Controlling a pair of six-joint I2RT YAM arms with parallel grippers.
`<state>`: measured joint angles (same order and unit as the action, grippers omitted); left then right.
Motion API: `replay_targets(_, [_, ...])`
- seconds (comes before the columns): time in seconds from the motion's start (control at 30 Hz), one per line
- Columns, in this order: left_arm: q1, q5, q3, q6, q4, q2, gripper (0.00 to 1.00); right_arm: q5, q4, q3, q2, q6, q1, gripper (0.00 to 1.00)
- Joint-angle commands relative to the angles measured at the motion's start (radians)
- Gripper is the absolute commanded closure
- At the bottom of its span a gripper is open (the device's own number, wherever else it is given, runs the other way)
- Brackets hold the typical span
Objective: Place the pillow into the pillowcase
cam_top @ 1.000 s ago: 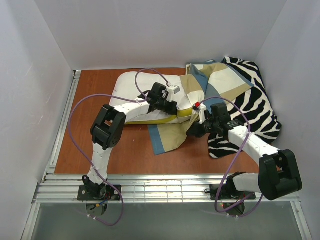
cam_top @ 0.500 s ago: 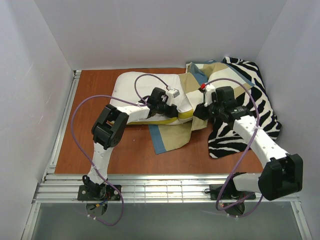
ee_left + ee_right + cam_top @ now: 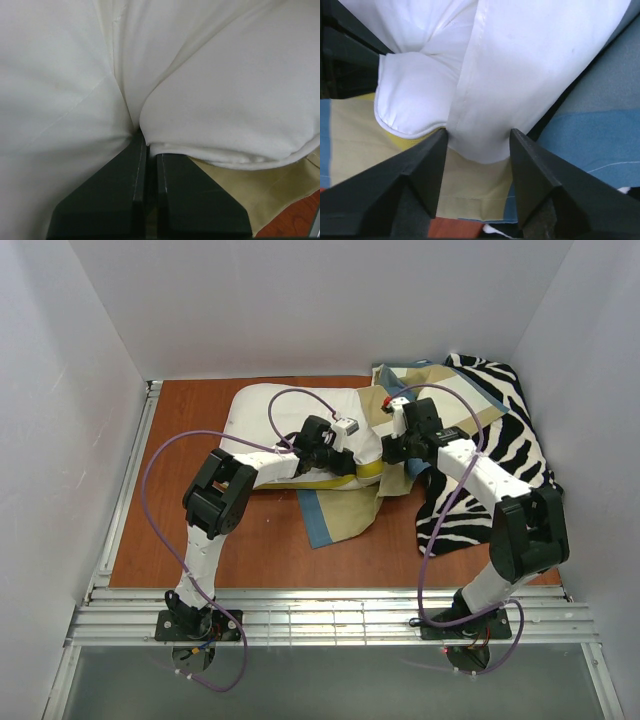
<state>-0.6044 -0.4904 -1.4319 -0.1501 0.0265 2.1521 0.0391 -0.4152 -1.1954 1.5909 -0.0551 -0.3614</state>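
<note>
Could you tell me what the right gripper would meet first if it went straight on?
Most likely the pillowcase: its white cloth lies directly ahead of the open right gripper, between its fingertips, though the exact depth is unclear.

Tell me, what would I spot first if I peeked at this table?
Probably the bold zebra-striped cloth at the far right, beside the checked pillowcase. In the middle, the left gripper pinches the white pillow, and the right gripper stands open around the white edge of the pillowcase.
</note>
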Motion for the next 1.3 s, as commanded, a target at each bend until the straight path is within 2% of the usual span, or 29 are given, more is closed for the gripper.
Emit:
replay_targets(0.0, [0.006,0.05,0.044,-0.003,0.099,-0.003,1.0,-0.062,0.023,-0.05,0.055,0.018,-0.007,0.64])
replay_targets(0.03, [0.008,0.05,0.042,-0.006,0.098,-0.003,1.0,-0.07,0.013,-0.056,0.063,0.014,-0.007,0.75])
replay_targets(0.07, [0.006,0.05,0.041,-0.011,0.098,-0.001,1.0,-0.07,-0.008,-0.064,0.067,0.011,-0.007,0.93])
replay_targets(0.1, [0.006,0.049,0.036,-0.012,0.098,0.002,1.0,-0.062,-0.02,-0.073,0.064,0.008,-0.008,0.99])
replay_targets(0.43, [0.009,0.058,0.031,-0.014,0.096,-0.003,1.0,0.16,-0.036,-0.035,-0.132,-0.049,-0.005,0.99])
replay_targets(0.63, [0.021,0.05,0.011,-0.048,0.121,0.011,1.0,0.232,-0.06,-0.03,-0.137,-0.068,-0.005,0.99])
replay_targets(0.7, [0.031,0.012,0.008,-0.057,0.113,0.003,1.0,0.301,-0.056,-0.024,-0.134,-0.06,-0.004,0.99])
replay_targets(0.87, [0.038,-0.149,0.06,-0.205,-0.072,-0.122,1.0,0.487,0.01,0.035,-0.103,0.041,-0.019,0.99])
replay_targets(1.07, [0.022,-0.165,-0.027,-0.374,-0.063,-0.175,1.0,0.556,0.104,0.007,-0.098,0.109,-0.123,0.99])
replay_targets(1.2, [0.023,-0.146,-0.006,-0.494,-0.08,-0.199,1.0,0.593,0.104,-0.024,-0.109,0.167,-0.158,0.99])
replay_targets(1.27, [0.035,-0.198,0.027,-0.581,-0.166,-0.218,1.0,0.608,0.122,-0.012,-0.144,0.217,-0.162,0.99])
